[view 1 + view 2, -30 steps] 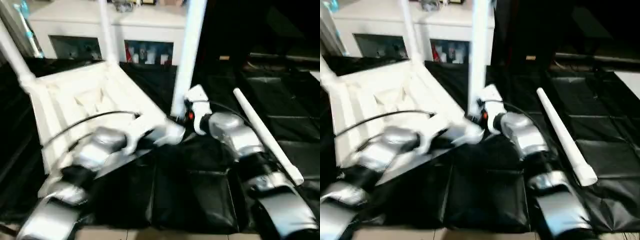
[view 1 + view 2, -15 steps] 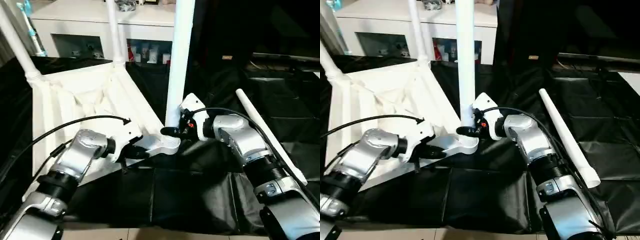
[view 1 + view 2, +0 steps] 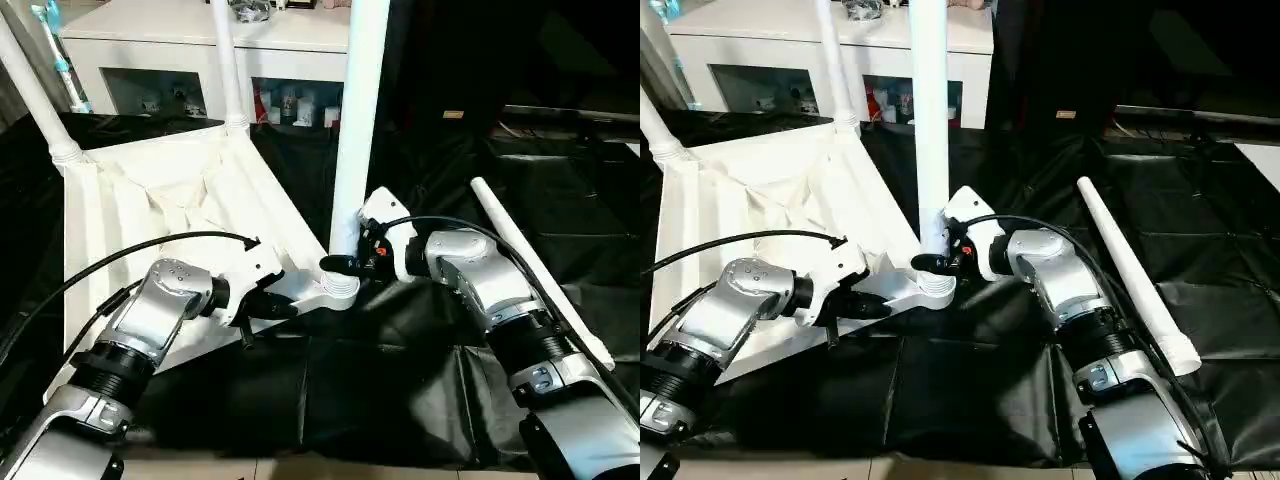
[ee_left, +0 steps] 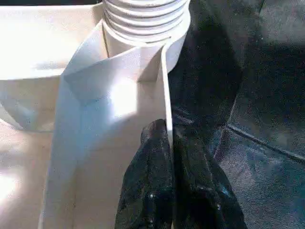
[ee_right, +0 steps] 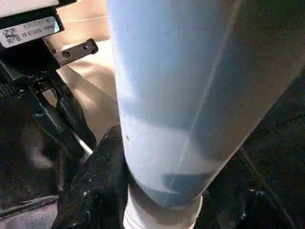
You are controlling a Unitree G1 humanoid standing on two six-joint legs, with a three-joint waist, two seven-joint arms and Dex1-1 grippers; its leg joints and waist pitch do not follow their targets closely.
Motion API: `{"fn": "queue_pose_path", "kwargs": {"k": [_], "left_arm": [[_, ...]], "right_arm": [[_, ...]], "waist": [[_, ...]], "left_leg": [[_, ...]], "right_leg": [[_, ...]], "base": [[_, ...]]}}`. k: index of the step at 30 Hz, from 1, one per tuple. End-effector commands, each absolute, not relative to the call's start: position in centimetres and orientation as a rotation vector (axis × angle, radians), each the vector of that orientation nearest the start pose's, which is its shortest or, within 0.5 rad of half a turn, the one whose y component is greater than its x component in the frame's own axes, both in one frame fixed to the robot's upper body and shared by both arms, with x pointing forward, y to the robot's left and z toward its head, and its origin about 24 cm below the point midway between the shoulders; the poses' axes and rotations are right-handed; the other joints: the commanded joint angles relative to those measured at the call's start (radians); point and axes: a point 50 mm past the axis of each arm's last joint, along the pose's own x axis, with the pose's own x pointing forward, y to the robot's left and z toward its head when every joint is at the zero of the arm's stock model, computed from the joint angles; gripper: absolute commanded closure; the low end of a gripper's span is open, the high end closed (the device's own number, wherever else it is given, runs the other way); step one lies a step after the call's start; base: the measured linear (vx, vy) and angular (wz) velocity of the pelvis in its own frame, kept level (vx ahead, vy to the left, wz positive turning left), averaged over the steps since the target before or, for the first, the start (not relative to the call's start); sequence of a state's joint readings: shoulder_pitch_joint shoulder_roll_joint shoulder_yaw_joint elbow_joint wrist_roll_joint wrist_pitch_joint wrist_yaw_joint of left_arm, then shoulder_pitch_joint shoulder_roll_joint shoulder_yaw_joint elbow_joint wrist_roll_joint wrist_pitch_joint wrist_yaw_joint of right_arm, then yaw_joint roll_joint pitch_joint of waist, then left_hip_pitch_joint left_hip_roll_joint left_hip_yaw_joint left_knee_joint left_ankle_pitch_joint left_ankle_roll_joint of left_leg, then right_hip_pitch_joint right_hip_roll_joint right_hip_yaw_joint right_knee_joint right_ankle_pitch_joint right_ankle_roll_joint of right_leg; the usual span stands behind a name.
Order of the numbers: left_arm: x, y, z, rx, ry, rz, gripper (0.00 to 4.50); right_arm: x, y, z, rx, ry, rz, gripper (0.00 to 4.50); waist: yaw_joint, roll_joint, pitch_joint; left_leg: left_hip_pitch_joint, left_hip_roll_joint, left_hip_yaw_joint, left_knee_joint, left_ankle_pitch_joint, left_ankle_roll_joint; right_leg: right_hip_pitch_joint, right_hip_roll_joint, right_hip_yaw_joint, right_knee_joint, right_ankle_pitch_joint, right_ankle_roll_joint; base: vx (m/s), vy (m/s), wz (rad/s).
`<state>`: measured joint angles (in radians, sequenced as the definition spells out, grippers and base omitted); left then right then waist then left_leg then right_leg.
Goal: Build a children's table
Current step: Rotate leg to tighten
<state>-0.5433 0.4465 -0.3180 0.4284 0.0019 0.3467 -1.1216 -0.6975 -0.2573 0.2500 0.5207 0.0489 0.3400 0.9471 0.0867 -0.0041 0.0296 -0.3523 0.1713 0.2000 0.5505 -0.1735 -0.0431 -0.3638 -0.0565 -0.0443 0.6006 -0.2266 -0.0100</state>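
The white table top [image 3: 170, 200] lies upside down on the black cover. Two legs [image 3: 228, 60] [image 3: 35, 95] stand in its far corners. A third leg [image 3: 358, 120] stands upright in the near right corner socket [image 3: 338, 290], and my right gripper [image 3: 340, 263] is closed around its base just above the socket. In the right wrist view this leg [image 5: 190, 95] sits between the black fingers [image 5: 102, 176]. My left gripper [image 3: 275, 305] is shut on the top's thin rim [image 4: 164, 86] just beside that socket, fingers [image 4: 152, 191] pinching the wall. A fourth leg [image 3: 535, 265] lies loose at the right.
A white glass-door cabinet [image 3: 150, 40] stands behind the work table. The black cover [image 3: 400, 400] spreads in folds toward the front edge and to the right of the loose leg. A black cable [image 3: 150, 250] from my left arm arcs over the table top.
The head view has shifted and steadied since a second ago. Both grippers and the upright leg keep nearly the same places.
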Motion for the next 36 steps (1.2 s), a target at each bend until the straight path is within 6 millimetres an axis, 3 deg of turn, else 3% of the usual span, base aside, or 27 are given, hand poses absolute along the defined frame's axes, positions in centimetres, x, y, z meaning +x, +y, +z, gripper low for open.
{"fn": "queue_pose_path", "kwargs": {"k": [1, 5, 7, 9, 10, 12, 14, 15, 18, 19, 20, 21, 22, 23, 24, 30, 32, 34, 36], "left_arm": [[29.6, 11.5, 6.5, 0.374, 0.516, -1.485, 4.5], [31.0, 11.3, 6.0, 0.38, 0.524, -1.329, 4.5], [31.6, 11.0, 6.0, 0.375, 0.513, -1.271, 4.5], [32.7, 10.2, 5.7, 0.341, 0.511, -1.148, 4.5], [33.2, 9.6, 5.5, 0.31, 0.522, -1.093, 4.5], [33.9, 7.9, 5.0, 0.276, 0.536, -1.003, 4.5], [34.1, 7.4, 5.0, 0.279, 0.536, -0.984, 4.5], [34.3, 6.7, 4.9, 0.286, 0.536, -0.967, 4.5], [34.4, 5.4, 4.9, 0.281, 0.532, -0.959, 4.5], [34.4, 4.6, 5.0, 0.284, 0.527, -0.959, 4.5], [34.4, 4.3, 5.1, 0.288, 0.523, -0.96, 4.5], [34.4, 4.2, 5.1, 0.288, 0.522, -0.961, 4.5], [34.5, 3.8, 5.2, 0.287, 0.521, -0.958, 4.5], [34.5, 3.7, 5.2, 0.284, 0.522, -0.956, 4.5], [34.6, 3.6, 5.1, 0.282, 0.524, -0.955, 4.5], [34.6, 4.0, 4.8, 0.287, 0.534, -0.954, 4.5], [34.7, 4.1, 4.8, 0.288, 0.535, -0.951, 4.5], [34.7, 4.2, 4.8, 0.29, 0.534, -0.949, 4.5], [34.8, 4.4, 4.9, 0.292, 0.529, -0.948, 4.5]], "right_arm": [[32.6, -12.6, 2.5, -0.366, 0.685, 0.971, 2.66], [32.9, -12.3, 2.5, -0.311, 0.678, 0.905, 2.66], [33.1, -12.1, 2.4, -0.304, 0.666, 0.866, 2.66], [33.7, -11.6, 2.3, -0.269, 0.638, 0.736, 2.66], [34.0, -11.2, 2.3, -0.219, 0.624, 0.652, 2.66], [34.4, -10.1, 2.0, -0.088, 0.624, 0.496, 2.66], [34.4, -9.7, 1.9, -0.072, 0.627, 0.472, 2.66], [34.4, -9.2, 1.8, -0.052, 0.631, 0.437, 2.66], [34.3, -8.4, 1.5, -0.003, 0.651, 0.379, 2.66], [34.4, -7.9, 1.5, 0.02, 0.66, 0.343, 2.66], [34.4, -7.7, 1.6, 0.026, 0.662, 0.329, 2.66], [34.5, -7.6, 1.6, 0.02, 0.658, 0.326, 2.66], [34.6, -7.4, 1.7, 0.007, 0.65, 0.301, 2.66], [34.7, -7.3, 1.7, 0.013, 0.651, 0.285, 2.66], [34.7, -7.2, 1.7, 0.023, 0.654, 0.27, 2.66], [34.9, -7.0, 1.9, 0.011, 0.64, 0.266, 2.66], [35.0, -6.9, 2.1, 0.025, 0.632, 0.275, 2.1], [35.1, -6.9, 2.2, 0.028, 0.628, 0.278, 1.91], [35.3, -7.0, 2.5, 0.019, 0.614, 0.28, 1.8]], "waist": [[-0.004, 0.009, -0.034], [-0.004, 0.009, -0.032], [-0.003, 0.009, -0.026], [-0.002, 0.006, -0.024], [-0.007, 0.004, -0.021], [-0.012, 0.009, -0.024], [-0.015, 0.007, -0.024], [-0.013, 0.011, -0.026], [-0.012, 0.009, -0.029], [-0.012, 0.015, -0.029], [-0.013, 0.013, -0.029], [-0.009, 0.013, -0.031], [-0.009, 0.018, -0.031], [-0.012, 0.018, -0.032], [-0.011, 0.016, -0.032], [-0.009, 0.02, -0.031], [-0.01, 0.021, -0.029], [-0.012, 0.021, -0.028], [-0.006, 0.016, -0.032]], "left_leg": [[0.014, 0.072, -0.035, -0.062, -0.256, -0.018], [0.016, 0.071, -0.034, -0.063, -0.27, -0.02], [0.024, 0.071, -0.036, -0.065, -0.322, -0.038], [0.031, 0.07, -0.04, -0.065, -0.37, -0.051], [0.029, 0.071, -0.041, -0.067, -0.378, -0.056], [0.035, 0.07, -0.05, -0.07, -0.413, -0.081], [0.03, 0.068, -0.052, -0.073, -0.426, -0.081], [0.031, 0.069, -0.051, -0.073, -0.425, -0.078], [0.028, 0.067, -0.046, -0.072, -0.391, -0.069], [0.028, 0.067, -0.044, -0.071, -0.383, -0.068], [0.026, 0.068, -0.045, -0.073, -0.376, -0.068], [0.031, 0.068, -0.043, -0.071, -0.378, -0.07], [0.03, 0.068, -0.045, -0.071, -0.375, -0.071], [0.024, 0.066, -0.044, -0.072, -0.366, -0.07], [0.026, 0.065, -0.042, -0.071, -0.363, -0.067], [0.021, 0.066, -0.043, -0.073, -0.361, -0.058], [0.023, 0.066, -0.045, -0.074, -0.381, -0.06], [0.026, 0.068, -0.047, -0.075, -0.404, -0.063], [0.025, 0.069, -0.044, -0.073, -0.382, -0.06]], "right_leg": [[0.017, -0.095, 0.055, -0.075, -0.162, -0.207], [0.015, -0.095, 0.055, -0.079, -0.194, -0.203], [0.007, -0.098, 0.058, -0.089, -0.28, -0.192], [0.001, -0.102, 0.058, -0.097, -0.379, -0.171], [0.0, -0.101, 0.059, -0.098, -0.399, -0.164], [-0.006, -0.102, 0.057, -0.103, -0.456, -0.141], [-0.004, -0.101, 0.055, -0.105, -0.446, -0.124], [-0.006, -0.102, 0.057, -0.106, -0.418, -0.124], [-0.004, -0.1, 0.06, -0.102, -0.338, -0.138], [-0.004, -0.099, 0.061, -0.101, -0.311, -0.143], [-0.002, -0.098, 0.06, -0.1, -0.299, -0.145], [-0.005, -0.098, 0.06, -0.1, -0.288, -0.147], [-0.002, -0.099, 0.06, -0.097, -0.277, -0.151], [0.002, -0.098, 0.06, -0.096, -0.256, -0.153], [0.0, -0.096, 0.06, -0.095, -0.246, -0.153], [0.005, -0.098, 0.059, -0.097, -0.258, -0.147], [0.003, -0.1, 0.059, -0.102, -0.302, -0.14], [-0.002, -0.101, 0.059, -0.105, -0.344, -0.131], [0.0, -0.103, 0.061, -0.105, -0.312, -0.132]], "base": [[0.0, 0.0, 0.0], [0.0, 0.0, 0.0], [0.0, 0.0, 0.0], [0.0, 0.0, 0.0], [0.0, 0.0, 0.0], [0.0, 0.0, 0.0], [0.0, 0.0, 0.0], [0.0, 0.0, 0.0], [0.0, 0.0, 0.0], [0.0, 0.0, 0.0], [0.0, 0.0, 0.0], [0.0, 0.0, 0.0], [0.0, 0.0, 0.0], [0.0, 0.0, 0.0], [0.0, 0.0, 0.0], [0.0, 0.0, 0.0], [0.0, 0.0, 0.0], [0.0, 0.0, 0.0], [0.0, 0.0, 0.0]]}}
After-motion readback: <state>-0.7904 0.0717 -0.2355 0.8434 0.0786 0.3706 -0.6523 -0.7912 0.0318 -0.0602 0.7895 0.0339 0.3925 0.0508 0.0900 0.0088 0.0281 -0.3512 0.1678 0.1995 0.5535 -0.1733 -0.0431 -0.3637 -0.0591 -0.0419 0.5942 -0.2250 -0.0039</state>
